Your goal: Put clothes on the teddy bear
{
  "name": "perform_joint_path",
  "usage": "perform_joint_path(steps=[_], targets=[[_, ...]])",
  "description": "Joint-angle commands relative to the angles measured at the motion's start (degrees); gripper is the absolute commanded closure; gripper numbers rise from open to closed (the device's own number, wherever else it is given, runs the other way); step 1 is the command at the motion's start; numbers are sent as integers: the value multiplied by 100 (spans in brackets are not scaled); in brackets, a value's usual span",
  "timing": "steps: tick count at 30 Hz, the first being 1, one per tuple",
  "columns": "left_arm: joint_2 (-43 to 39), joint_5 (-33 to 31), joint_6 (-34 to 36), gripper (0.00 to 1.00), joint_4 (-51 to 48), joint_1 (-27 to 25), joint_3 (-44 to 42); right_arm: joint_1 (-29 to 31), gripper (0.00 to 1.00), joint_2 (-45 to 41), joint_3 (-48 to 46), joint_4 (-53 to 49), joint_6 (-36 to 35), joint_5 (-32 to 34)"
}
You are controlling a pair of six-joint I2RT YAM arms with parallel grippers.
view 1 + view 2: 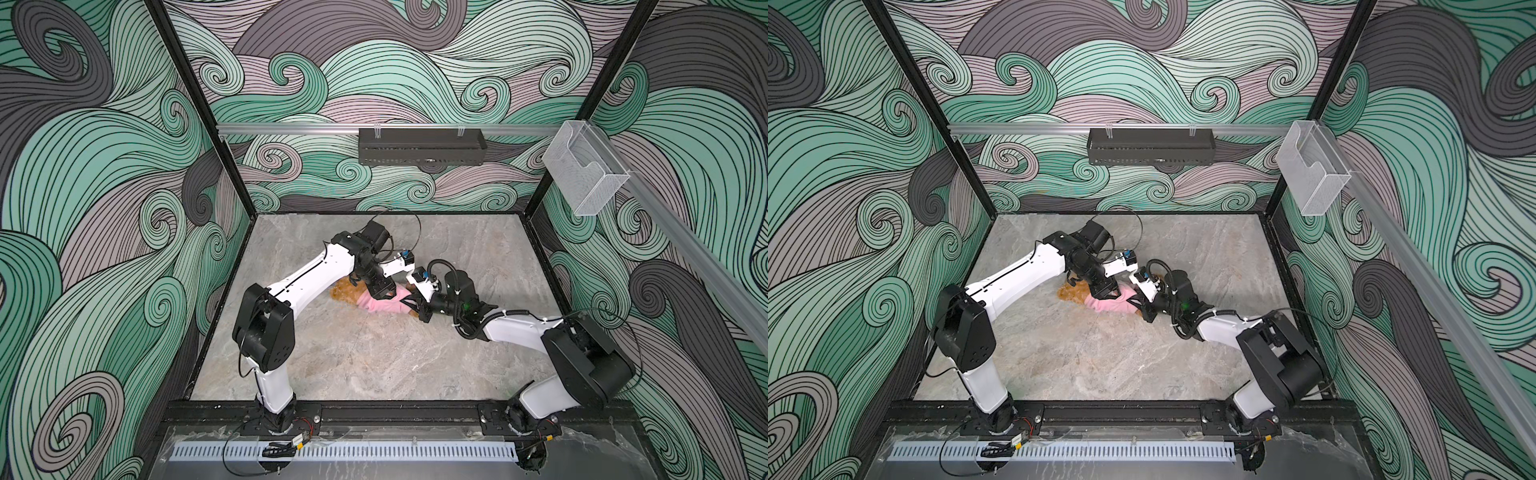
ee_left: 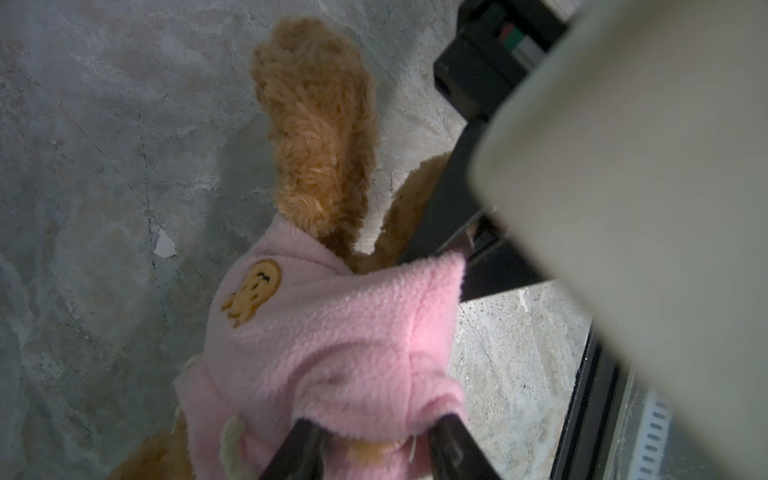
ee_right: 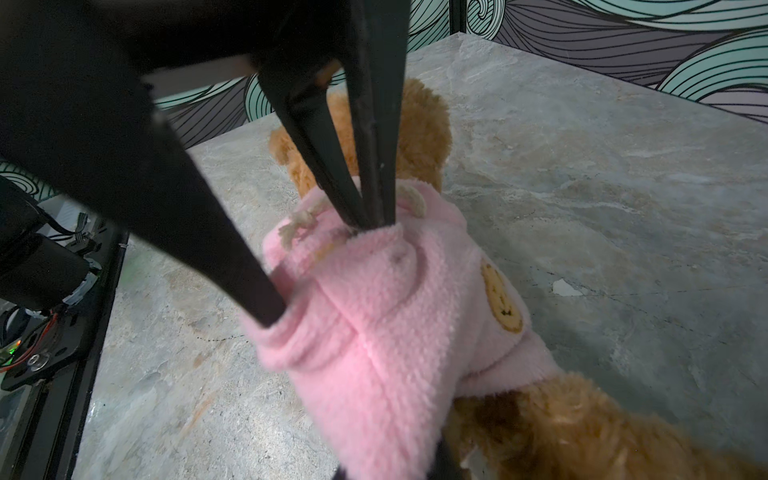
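Observation:
The golden-brown teddy bear (image 1: 341, 291) (image 1: 1068, 293) lies mid-table with its head to the left. A pink fleece garment (image 1: 384, 306) (image 1: 1109, 306) with an orange patch covers its torso. My left gripper (image 1: 386, 293) (image 2: 374, 444) comes down at the neck end, jaws apart. Its fingertips (image 2: 300, 446) are tucked into the fleece, with pink fabric and a bit of fur between them. Both legs (image 2: 316, 124) stick out of the hem. My right gripper (image 1: 417, 310) (image 3: 390, 469) is shut on the garment's (image 3: 395, 332) lower edge beside a leg (image 3: 582, 424). The bear's face is hidden.
A black tray (image 1: 419, 145) hangs on the rear rail. A white wire-mesh basket (image 1: 584, 170) is fixed on the right wall. A black rail (image 1: 395, 411) runs along the table's front edge. A small white chip (image 2: 164, 245) marks the marble top near the bear.

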Motion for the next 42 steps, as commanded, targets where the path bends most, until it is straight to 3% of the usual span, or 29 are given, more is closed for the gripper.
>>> perform_joint_path(steps=[1,7,11,18,22,26,33,38,42], targets=[[410,398,-4,61,-25,-190,81,55,100,-46,212,1661,437,-472],[668,967,-410,76,227,-335,150,48,100,341,297,2487,1029,-444],[293,1295,-647,100,656,-289,-11,5,100,415,88,2515,1039,6],[-894,2249,-2077,100,2652,413,-1075,-87,100,-22,-643,1929,850,1055],[-1328,2347,-2853,100,3506,846,-1613,-128,100,-235,-1039,2051,877,1398],[-1528,2264,-3176,100,3754,1105,-1903,-126,100,-285,-1170,2188,855,1436],[-1670,2122,-3058,100,3640,1132,-2132,-123,100,-149,-995,2219,704,1072],[-1796,2227,-3996,100,4665,1038,-2421,-81,100,-14,-808,2062,650,967],[-1729,2078,-4170,100,4870,668,-2424,3,100,116,-628,2014,632,963]])
